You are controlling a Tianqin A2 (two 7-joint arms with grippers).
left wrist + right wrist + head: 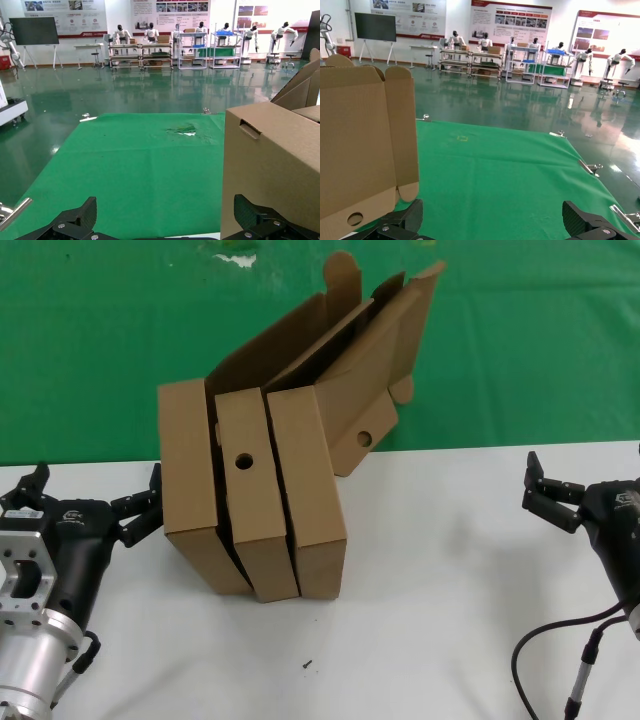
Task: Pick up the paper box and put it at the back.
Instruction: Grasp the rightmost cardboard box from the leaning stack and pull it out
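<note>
The left gripper point(95, 498) sits low on the white table point(450, 570) with its two fingers spread wide. Just beside one finger stand three brown boxes in a row, side by side and touching. The closest box point(188, 460) has a slot in its side. The middle box point(254, 495) has a round hole in its narrow face. The far one is the paper box point(305, 490), with a plain narrow face, its lid open and leaning back, and one small round hole in its side wall. It stands at the table's back edge, with its lid over the green cloth point(90, 340). The right gripper point(590, 485) rests on the table, well apart from the boxes, with fingers spread too. One black cable point(550, 635) curls beside it.
</note>
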